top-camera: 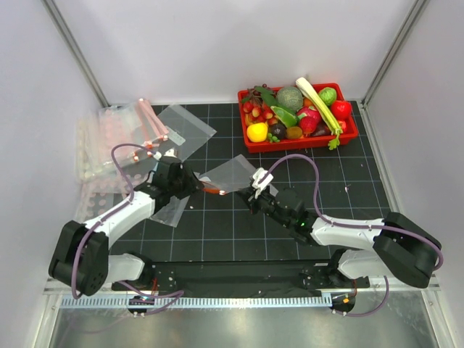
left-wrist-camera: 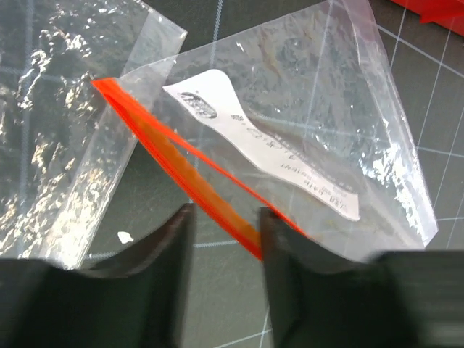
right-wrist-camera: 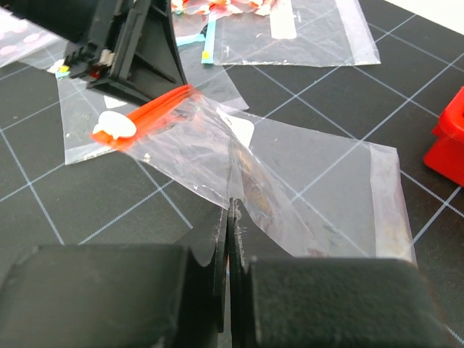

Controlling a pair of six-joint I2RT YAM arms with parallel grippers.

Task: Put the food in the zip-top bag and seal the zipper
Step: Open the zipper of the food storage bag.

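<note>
Clear, floppy plastic zip-top bag (top-camera: 230,172) sits near the middle of the dark gridded surface (top-camera: 362,210), stretched between the two arms and partly raised off it. Its thin red-orange zipper strip (left-wrist-camera: 181,163) faces the left edge, and the mouth gapes slightly, the two halves of the strip parting. A white printed label (left-wrist-camera: 268,156) shows through the film.

The left tool (left-wrist-camera: 226,225) is released: its black fingers (left-wrist-camera: 172,246) stand apart with the zipper strip passing between them. The right tool (right-wrist-camera: 230,217) is clenched on a fold of the bag's film at its side edge.

The food lies well apart from the bag, in a red plastic tray (top-camera: 304,143) at the far right corner: a yellow round toy fruit (top-camera: 257,132) sits at its near left among other toy produce. Other clear bags with pink strips (top-camera: 123,138) lie heaped at the far left edge.
</note>
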